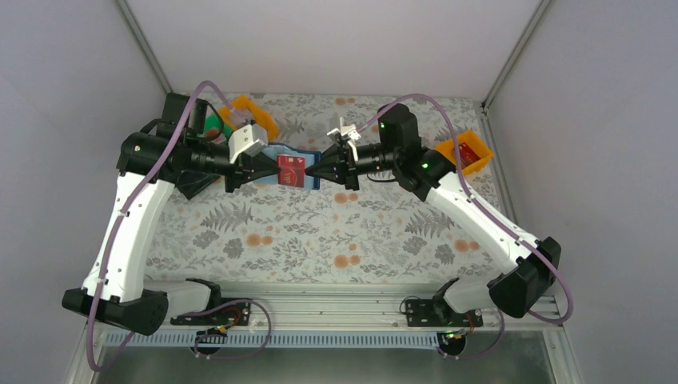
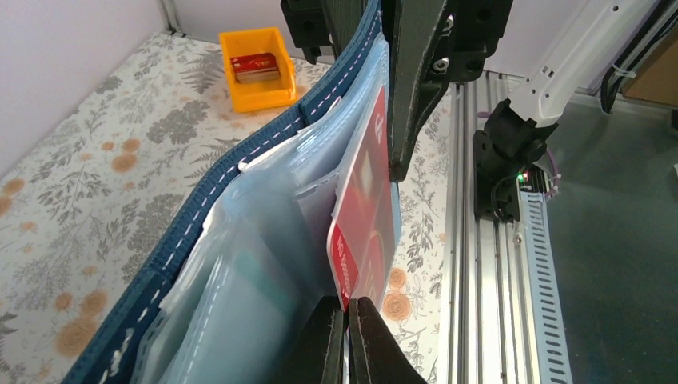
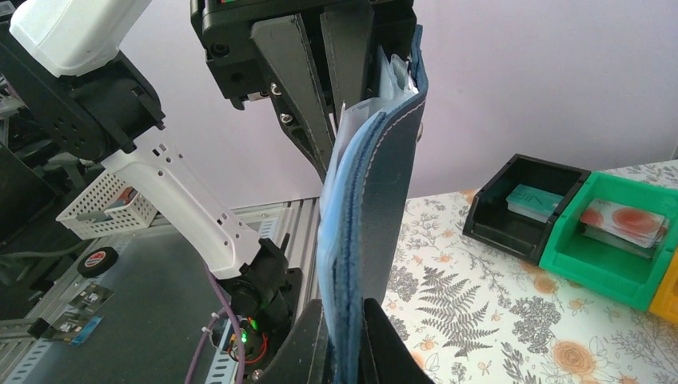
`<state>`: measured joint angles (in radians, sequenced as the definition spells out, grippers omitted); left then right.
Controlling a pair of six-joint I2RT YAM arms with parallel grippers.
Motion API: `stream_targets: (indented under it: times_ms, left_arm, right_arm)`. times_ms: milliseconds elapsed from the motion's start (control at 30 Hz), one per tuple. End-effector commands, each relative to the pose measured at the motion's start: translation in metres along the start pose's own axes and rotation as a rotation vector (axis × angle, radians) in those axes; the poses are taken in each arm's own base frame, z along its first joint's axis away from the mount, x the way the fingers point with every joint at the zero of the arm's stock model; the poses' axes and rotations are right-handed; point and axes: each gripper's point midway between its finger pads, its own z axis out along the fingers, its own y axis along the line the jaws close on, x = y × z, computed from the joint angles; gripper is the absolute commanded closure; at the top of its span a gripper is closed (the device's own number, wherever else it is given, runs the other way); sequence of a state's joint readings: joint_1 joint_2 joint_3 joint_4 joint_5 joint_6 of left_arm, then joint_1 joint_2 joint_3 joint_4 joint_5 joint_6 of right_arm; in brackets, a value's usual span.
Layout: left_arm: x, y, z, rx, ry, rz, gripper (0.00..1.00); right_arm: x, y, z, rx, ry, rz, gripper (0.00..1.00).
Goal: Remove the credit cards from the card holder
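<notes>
The card holder (image 1: 281, 155), navy with pale blue inner pockets, hangs open above the table between my two grippers. A red credit card (image 1: 291, 171) sticks partly out of one pocket. In the left wrist view my left gripper (image 2: 346, 310) is shut on the lower corner of this red card (image 2: 364, 232), beside the holder's stitched navy edge (image 2: 240, 168). In the right wrist view my right gripper (image 3: 345, 324) is shut on the holder's folded edge (image 3: 376, 208) and holds it upright. In the top view the left gripper (image 1: 269, 170) and right gripper (image 1: 313, 172) face each other.
An orange bin (image 1: 466, 155) with a red card stands at the right; it also shows in the left wrist view (image 2: 256, 68). A black bin (image 3: 520, 204) and a green bin (image 3: 616, 240), each with a card, stand at the back left next to another orange bin (image 1: 254, 114).
</notes>
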<state>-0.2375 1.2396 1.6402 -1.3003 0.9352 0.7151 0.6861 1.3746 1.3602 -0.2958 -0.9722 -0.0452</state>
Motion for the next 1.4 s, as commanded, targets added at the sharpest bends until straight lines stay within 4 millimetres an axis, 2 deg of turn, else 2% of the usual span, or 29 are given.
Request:
stream_targets:
  times_ms: [0,400,500,633,733,900,1033,1133,1300,1367]
  left_arm:
    - [-0.011,-0.003,-0.009,-0.026,-0.026,0.058,0.98]
    - [-0.011,-0.003,-0.005,0.003,-0.043,0.050,0.98]
    - [-0.015,0.002,0.000,0.031,-0.070,0.017,0.84]
    - [-0.009,0.008,0.007,0.054,-0.061,-0.012,0.82]
    - [-0.008,0.007,0.009,0.069,-0.066,-0.010,0.83]
    - [-0.016,-0.010,0.003,0.130,-0.101,0.026,0.97]
    - [-0.021,-0.021,-0.004,0.154,-0.125,0.045,0.98]
    - [-0.017,-0.012,-0.005,0.098,-0.099,0.029,0.98]
    - [0.013,0.024,0.002,-0.043,-0.009,-0.057,0.98]
    - [0.011,0.024,0.003,-0.020,-0.030,-0.070,0.98]
  right_arm:
    - [-0.016,0.016,-0.012,-0.007,-0.026,-0.067,0.96]
    - [-0.012,0.017,-0.013,-0.039,-0.016,-0.047,0.96]
    - [-0.013,0.018,-0.012,-0.052,-0.018,-0.047,0.96]
    - [-0.015,0.019,-0.013,-0.052,-0.020,-0.051,0.96]
    - [-0.014,0.020,-0.014,-0.056,-0.019,-0.053,0.96]
    - [-0.014,0.020,-0.014,-0.047,-0.019,-0.054,0.96]
    - [-0.012,0.016,-0.017,-0.004,-0.017,-0.056,0.96]
    - [-0.010,0.011,-0.024,0.040,-0.024,-0.048,0.96]
    - [-0.007,0.004,-0.041,0.097,-0.047,-0.033,0.96]
    - [-0.007,0.003,-0.041,0.096,-0.043,-0.024,0.96]
